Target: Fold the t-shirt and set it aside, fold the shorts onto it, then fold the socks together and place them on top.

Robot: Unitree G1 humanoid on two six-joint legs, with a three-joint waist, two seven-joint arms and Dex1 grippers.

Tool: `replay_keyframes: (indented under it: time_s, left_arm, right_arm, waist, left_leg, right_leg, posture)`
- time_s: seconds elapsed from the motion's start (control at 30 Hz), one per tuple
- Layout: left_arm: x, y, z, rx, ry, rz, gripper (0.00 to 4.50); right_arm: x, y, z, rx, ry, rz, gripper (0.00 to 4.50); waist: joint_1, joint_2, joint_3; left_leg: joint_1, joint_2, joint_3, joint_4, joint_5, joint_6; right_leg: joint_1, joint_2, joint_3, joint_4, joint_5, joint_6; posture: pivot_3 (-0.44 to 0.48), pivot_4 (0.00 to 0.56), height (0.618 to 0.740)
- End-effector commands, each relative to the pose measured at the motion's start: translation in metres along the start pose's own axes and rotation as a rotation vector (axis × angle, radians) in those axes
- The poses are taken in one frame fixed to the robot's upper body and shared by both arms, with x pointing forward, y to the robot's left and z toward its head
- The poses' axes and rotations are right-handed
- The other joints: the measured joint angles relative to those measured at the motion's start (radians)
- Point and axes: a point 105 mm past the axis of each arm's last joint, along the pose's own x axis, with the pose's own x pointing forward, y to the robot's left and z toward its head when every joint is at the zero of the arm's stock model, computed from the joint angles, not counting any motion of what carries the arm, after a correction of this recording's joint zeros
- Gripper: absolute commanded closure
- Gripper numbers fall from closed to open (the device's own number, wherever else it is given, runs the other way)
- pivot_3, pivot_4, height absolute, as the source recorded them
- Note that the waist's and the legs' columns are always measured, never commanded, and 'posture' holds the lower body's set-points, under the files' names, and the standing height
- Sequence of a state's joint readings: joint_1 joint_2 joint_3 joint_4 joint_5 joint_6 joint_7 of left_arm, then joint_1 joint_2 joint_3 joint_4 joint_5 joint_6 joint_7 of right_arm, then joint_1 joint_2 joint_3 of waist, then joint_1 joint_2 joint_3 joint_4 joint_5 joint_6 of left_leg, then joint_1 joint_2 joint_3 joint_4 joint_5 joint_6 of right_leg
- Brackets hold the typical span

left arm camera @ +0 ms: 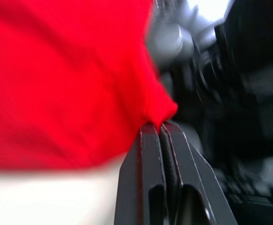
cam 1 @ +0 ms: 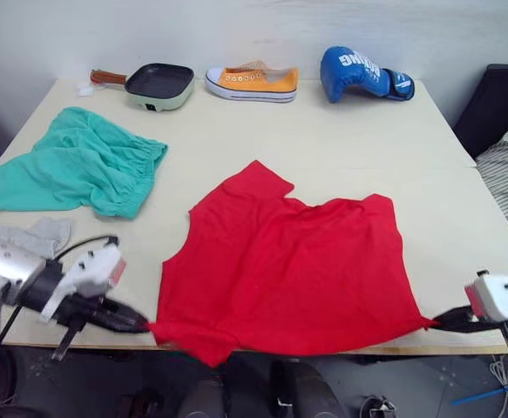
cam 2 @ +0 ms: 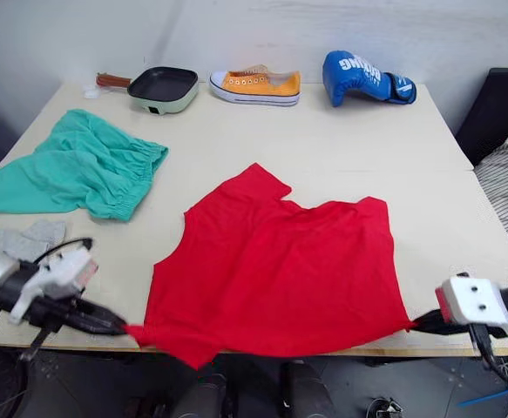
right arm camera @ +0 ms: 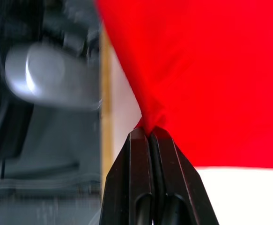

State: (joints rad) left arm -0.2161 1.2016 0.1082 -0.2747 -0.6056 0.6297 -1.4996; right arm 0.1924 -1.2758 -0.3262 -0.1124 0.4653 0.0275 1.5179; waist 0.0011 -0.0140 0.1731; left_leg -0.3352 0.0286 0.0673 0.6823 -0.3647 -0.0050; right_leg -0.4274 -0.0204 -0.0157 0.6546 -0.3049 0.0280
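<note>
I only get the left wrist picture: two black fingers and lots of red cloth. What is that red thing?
Observer: A red t-shirt spread on a table; the left gripper pinches its near left corner.
Operator: Is the other arm doing anything?
Observer: Yes, the right gripper is shut on the near right corner.
Operator: Anything else on the table?
Observer: Teal shorts lie left of the shirt, grey socks just nearer than them.
</note>
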Motion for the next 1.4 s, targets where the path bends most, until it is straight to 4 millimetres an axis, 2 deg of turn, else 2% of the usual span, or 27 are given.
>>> replay_keyframes:
  time_s: [0.03,0.1,0.27,0.47,0.6,0.73,0.93,1.2,1.3,1.4]
  left_arm:
    - [0.000,0.036,0.012,-0.021,-0.067,0.033,4.48]
    - [0.003,0.057,0.014,-0.015,-0.066,0.056,4.48]
    - [0.019,0.101,0.002,0.005,-0.010,0.135,4.48]
    - [0.025,0.126,-0.015,0.010,0.013,0.220,4.48]
    - [0.022,0.128,-0.016,-0.006,-0.018,0.238,4.48]
    - [0.016,0.124,-0.028,-0.036,-0.011,0.263,4.48]
    - [0.009,0.117,-0.024,-0.126,-0.119,0.288,4.48]
    - [0.013,0.117,-0.024,-0.164,-0.117,0.310,4.48]
    - [0.003,0.116,-0.020,-0.165,-0.134,0.340,3.85]
    - [-0.011,0.110,-0.013,-0.130,-0.152,0.365,2.98]
  right_arm:
    - [0.003,-0.011,0.002,0.125,-0.105,0.030,4.50]
    - [0.007,-0.021,0.001,0.181,-0.134,0.032,4.50]
    - [0.019,-0.037,-0.009,0.298,-0.164,0.049,4.50]
    - [0.028,-0.042,-0.029,0.376,-0.121,0.043,4.50]
    - [0.028,-0.041,-0.032,0.426,-0.146,0.034,4.50]
    - [0.027,-0.036,-0.035,0.448,-0.153,0.024,4.50]
    - [0.027,-0.040,-0.036,0.518,-0.205,-0.022,4.50]
    - [0.035,-0.053,-0.032,0.453,-0.215,-0.115,4.50]
    - [0.022,-0.053,-0.027,0.472,-0.230,-0.143,3.90]
    - [0.007,-0.054,-0.019,0.427,-0.239,-0.210,2.93]
  waist:
    - [-0.001,0.000,0.000]
    - [-0.002,0.000,0.000]
    - [-0.002,0.000,0.000]
    - [-0.003,0.000,0.000]
    - [-0.003,0.000,0.000]
    - [-0.003,0.000,0.000]
    - [-0.001,0.000,0.000]
    - [-0.002,0.000,0.000]
    - [-0.002,0.000,0.000]
    - [-0.002,0.000,0.000]
  left_leg:
    - [0.001,0.000,0.000,0.000,0.000,0.000]
    - [0.000,-0.001,0.001,0.001,0.000,0.000]
    - [-0.003,0.001,0.002,0.001,0.000,-0.001]
    - [-0.010,0.001,0.004,0.003,0.000,-0.001]
    - [-0.018,0.002,0.004,0.009,0.000,-0.001]
    - [-0.018,0.001,0.004,0.011,0.000,-0.001]
    - [-0.018,0.001,0.003,0.012,0.000,0.000]
    - [-0.018,0.000,0.002,0.013,0.000,0.000]
    - [-0.018,0.000,0.002,0.013,0.000,0.000]
    - [-0.018,0.000,0.001,0.013,0.000,0.000]
  right_leg:
    - [0.001,0.000,0.000,0.000,0.000,0.000]
    - [0.000,0.001,0.001,0.000,0.000,0.000]
    - [-0.004,0.004,0.003,0.003,0.000,0.000]
    - [-0.015,0.003,0.006,0.008,0.000,0.000]
    - [-0.021,0.003,0.005,0.010,0.000,0.000]
    - [-0.021,0.001,0.005,0.010,0.000,0.001]
    - [-0.021,0.000,0.004,0.011,0.000,0.001]
    - [-0.020,0.000,0.004,0.014,0.000,0.001]
    - [-0.020,0.000,0.003,0.015,0.001,0.001]
    - [-0.020,0.000,0.003,0.016,0.000,0.001]
  posture:
    - [0.000,0.150,0.740]
    - [0.000,0.150,0.740]
    - [0.000,0.150,0.740]
    - [0.000,0.150,0.740]
    - [0.000,0.150,0.740]
    - [0.000,0.150,0.740]
    - [0.000,0.150,0.740]
    - [0.000,0.150,0.740]
    - [0.000,0.150,0.740]
    - [0.000,0.150,0.740]
